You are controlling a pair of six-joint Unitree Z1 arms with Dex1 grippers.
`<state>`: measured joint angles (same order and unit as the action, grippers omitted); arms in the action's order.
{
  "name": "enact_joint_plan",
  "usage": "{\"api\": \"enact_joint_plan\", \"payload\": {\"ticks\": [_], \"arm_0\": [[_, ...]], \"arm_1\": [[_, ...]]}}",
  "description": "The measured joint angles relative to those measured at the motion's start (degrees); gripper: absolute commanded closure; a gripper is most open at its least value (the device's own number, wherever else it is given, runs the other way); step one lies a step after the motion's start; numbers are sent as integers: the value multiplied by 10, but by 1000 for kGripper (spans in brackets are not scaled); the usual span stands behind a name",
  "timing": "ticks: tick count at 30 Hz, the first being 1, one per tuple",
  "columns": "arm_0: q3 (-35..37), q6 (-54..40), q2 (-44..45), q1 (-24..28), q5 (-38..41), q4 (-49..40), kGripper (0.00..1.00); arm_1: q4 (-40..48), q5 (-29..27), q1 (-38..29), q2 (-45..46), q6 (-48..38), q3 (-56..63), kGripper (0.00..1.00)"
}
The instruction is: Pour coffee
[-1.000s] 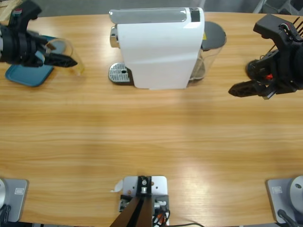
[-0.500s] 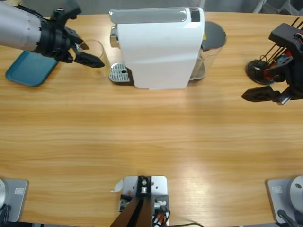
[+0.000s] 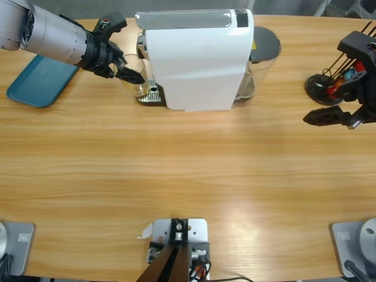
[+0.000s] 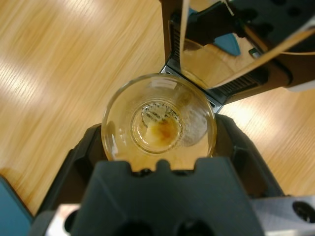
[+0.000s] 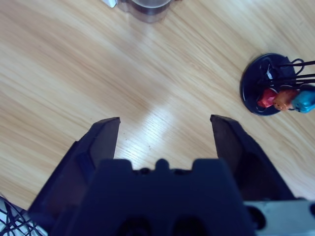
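My left gripper (image 3: 134, 76) is shut on a clear drinking glass (image 3: 135, 85), held upright at the left end of the white coffee machine (image 3: 197, 59), over its metal drip tray (image 3: 150, 94). The left wrist view looks straight down into the glass (image 4: 158, 118), with a black jaw on either side of it. The left gripper (image 4: 160, 140) sits at the machine's left end. Only a pale amber patch shows at the glass bottom; dark coffee is out of view. My right gripper (image 3: 311, 117) hangs open over bare table (image 5: 165, 120), holding nothing.
A blue tray (image 3: 35, 82) lies at the far left. A black wire capsule holder (image 3: 329, 85) with coloured capsules (image 5: 285, 98) stands at the far right, beside the right gripper. The machine's clear water tank (image 3: 264, 53) sits on its right side.
The left arm carried the glass rightward from over the blue tray to the machine's drip tray. The right gripper drew back toward the right edge.
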<state>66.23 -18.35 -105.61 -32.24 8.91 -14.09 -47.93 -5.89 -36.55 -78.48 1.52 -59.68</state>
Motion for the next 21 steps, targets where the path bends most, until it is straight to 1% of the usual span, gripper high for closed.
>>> {"api": "enact_joint_plan", "payload": {"ticks": [7, 8, 9, 11, 12, 13, 16, 21], "arm_0": [[1, -2, -10, 0, 18, 19, 728], [1, -2, -12, 0, 21, 21, 716], [1, -3, -12, 1, 27, 23, 646], [2, -4, -14, 1, 31, 25, 316], [2, -5, -14, 1, 32, 25, 206], [3, -6, -15, 1, 33, 26, 129], [4, -7, -16, 1, 34, 28, 16], [4, -8, -16, 1, 34, 29, 13]], "arm_1": [[1, 0, 0, -1, 0, 0, 179], [2, 0, 0, -1, 0, 0, 179], [2, 0, 1, -1, 0, 0, 179], [2, 0, 1, -1, 0, 0, 179], [3, 0, 1, -2, 0, 0, 179], [3, 0, 1, -2, 0, 0, 179], [3, 0, 1, -6, 0, 0, 179], [4, 0, 2, -9, 0, 2, 179]]}}
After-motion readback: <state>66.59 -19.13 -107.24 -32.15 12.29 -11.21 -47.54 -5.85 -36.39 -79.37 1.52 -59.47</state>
